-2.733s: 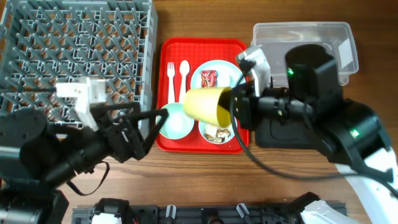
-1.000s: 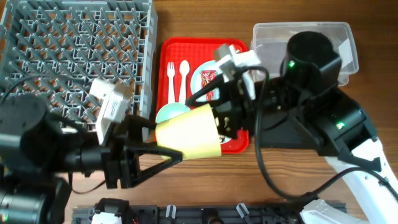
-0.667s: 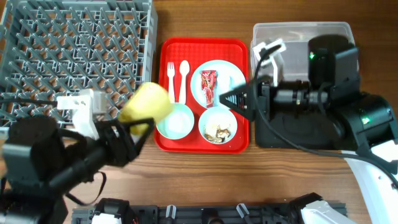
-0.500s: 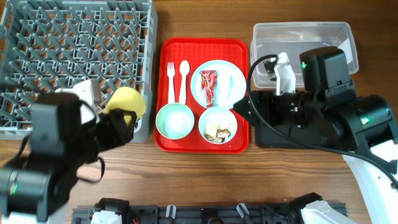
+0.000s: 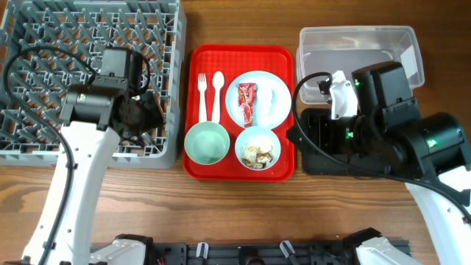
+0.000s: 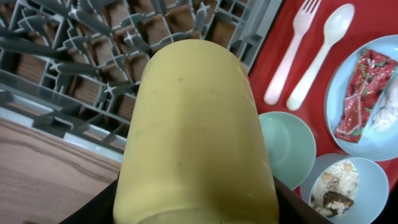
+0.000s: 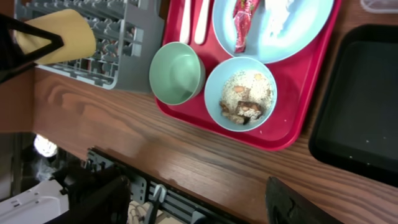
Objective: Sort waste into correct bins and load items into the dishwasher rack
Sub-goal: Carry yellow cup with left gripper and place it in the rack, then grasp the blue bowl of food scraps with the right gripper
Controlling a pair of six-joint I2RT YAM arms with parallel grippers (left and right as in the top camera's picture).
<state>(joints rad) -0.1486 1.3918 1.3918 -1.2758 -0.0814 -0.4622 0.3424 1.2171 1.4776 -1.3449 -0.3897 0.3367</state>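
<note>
Left tool [image 5: 145, 118] clamped on yellow-green cup [image 6: 196, 124], over lower-right corner of rack [image 5: 44, 44] in overhead view. Best: tip mouth down, seat between pegs clear of rim, then release. Right tool [image 7: 194, 185] spread apart, empty, by black tray [image 7: 367, 93].

Matt yellow-green cup [image 6: 193, 137] (grey plastic rack [image 5: 22, 153])

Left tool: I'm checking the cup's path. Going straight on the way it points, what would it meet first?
Probably the rack, at the pegs near its right edge. The left tool, shut on the cup, points at them, though depth is unclear.
</note>
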